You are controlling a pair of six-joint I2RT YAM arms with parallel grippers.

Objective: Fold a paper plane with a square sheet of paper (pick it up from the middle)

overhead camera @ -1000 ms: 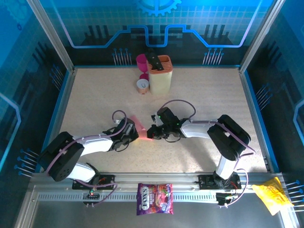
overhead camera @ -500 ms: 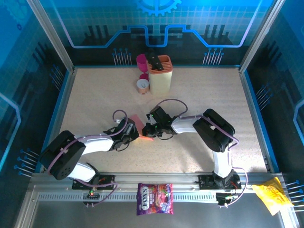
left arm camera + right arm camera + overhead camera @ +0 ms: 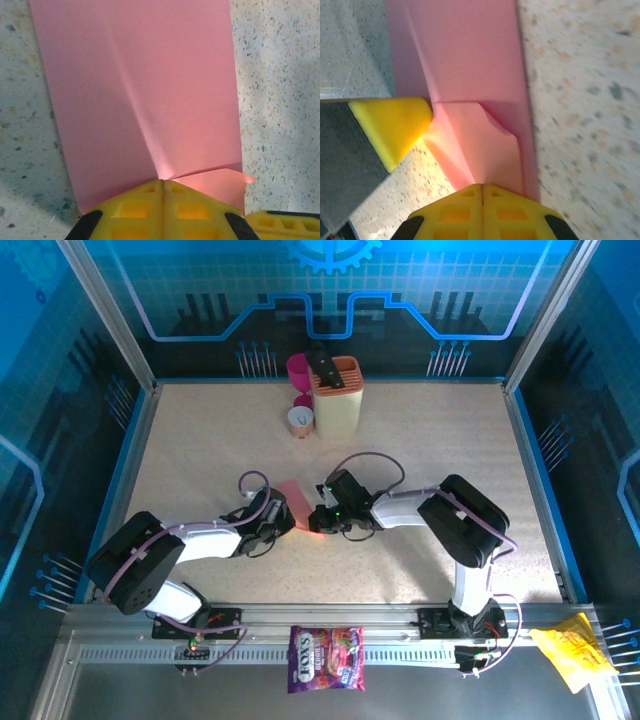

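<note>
The square sheet of paper point(image 3: 295, 502) point(image 3: 150, 85) point(image 3: 470, 60) is salmon pink and lies on the speckled table between the two arms, with a crease running along it. One corner flap point(image 3: 480, 145) is folded up and over. My left gripper point(image 3: 284, 524) point(image 3: 163, 181) is shut, and the crease runs straight into its tips. My right gripper point(image 3: 316, 524) point(image 3: 482, 186) is shut on the raised flap. In the right wrist view the left gripper's yellow fingers point(image 3: 395, 125) touch the sheet at the fold. A paper plane is out of view.
A cream holder with an orange top point(image 3: 338, 400), a magenta cup point(image 3: 298, 367) and a small cup point(image 3: 300, 418) stand at the back. A purple candy bag point(image 3: 326, 658) and a yellow bag point(image 3: 572, 652) lie on the front rail.
The right gripper pushed left toward the left gripper, then eased back slightly, and its elbow swung. More of the pink sheet now shows behind the grippers. The left arm barely moved.
</note>
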